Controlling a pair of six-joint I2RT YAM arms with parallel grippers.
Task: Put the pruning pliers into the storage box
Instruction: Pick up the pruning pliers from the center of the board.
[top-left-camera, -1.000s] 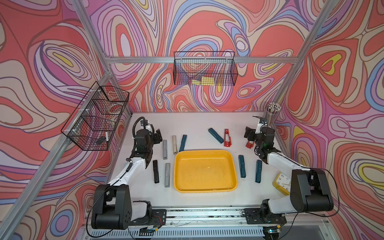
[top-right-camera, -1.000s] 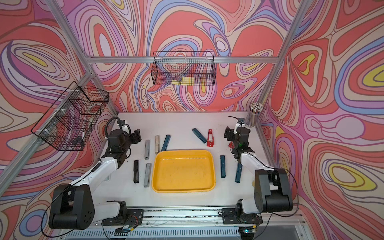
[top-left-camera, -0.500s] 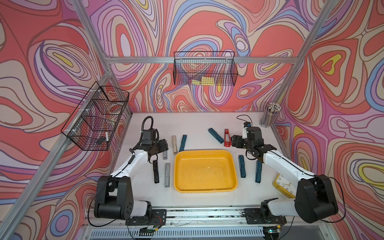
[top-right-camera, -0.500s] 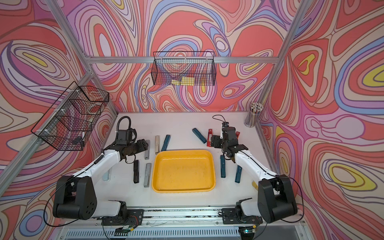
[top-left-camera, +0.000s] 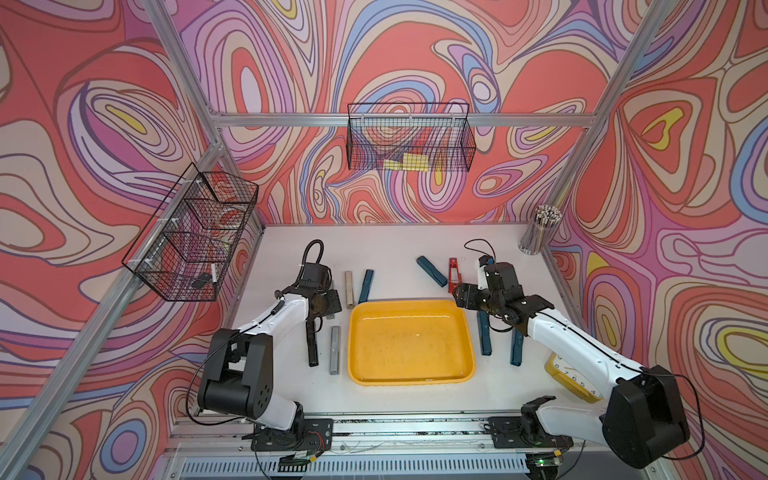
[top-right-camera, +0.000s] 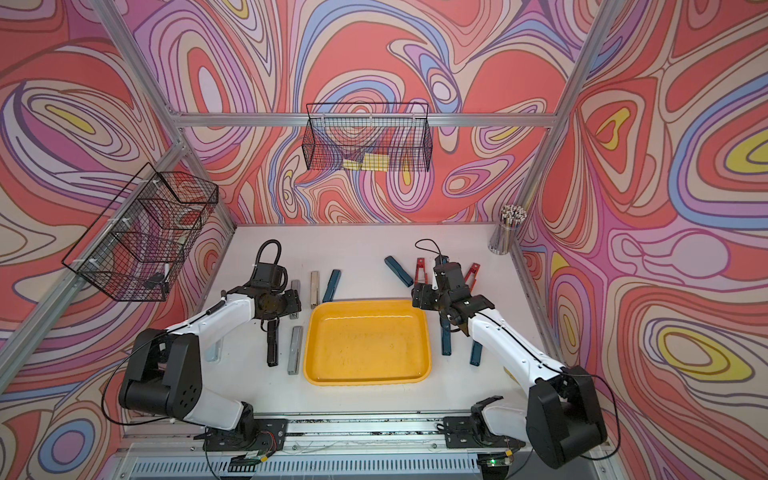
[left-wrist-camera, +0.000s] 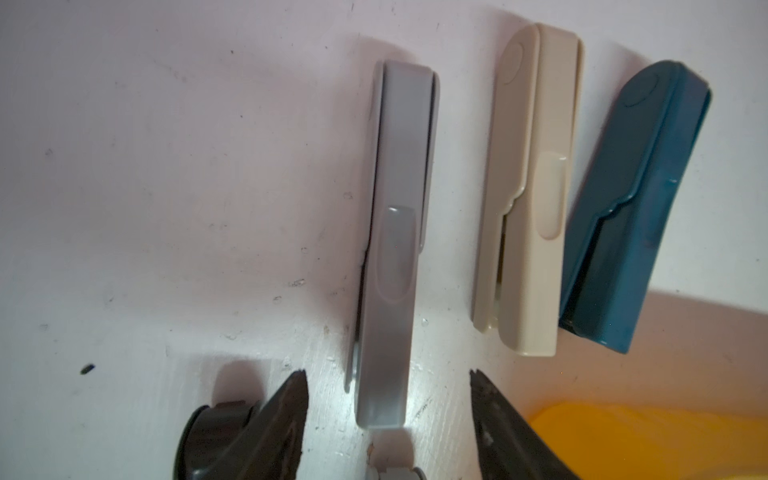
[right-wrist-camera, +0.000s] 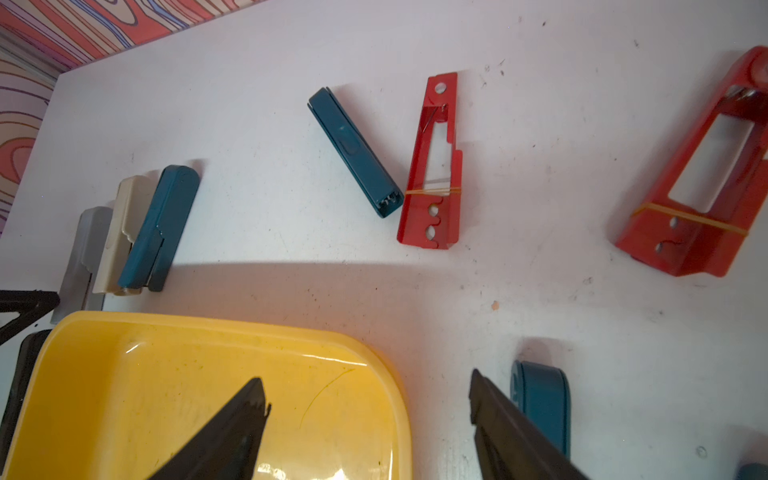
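The storage box (top-left-camera: 411, 345) is sitting empty; all the pruning pliers (right-wrist-camera: 355, 151) are lying on the table (top-left-camera: 395, 249) around it. The wire basket (top-left-camera: 409, 143) is holding yellow blocks (top-left-camera: 411, 162), the cup (top-left-camera: 534, 241) its sticks. I am holding my left gripper (left-wrist-camera: 387, 376) spread astride the end of a grey bar (left-wrist-camera: 395, 232). My right gripper (right-wrist-camera: 366, 376) is gaping across the box's far corner. Bare table is lying beyond its far rim. I am counting four teal, two red, two grey, one beige, one black.
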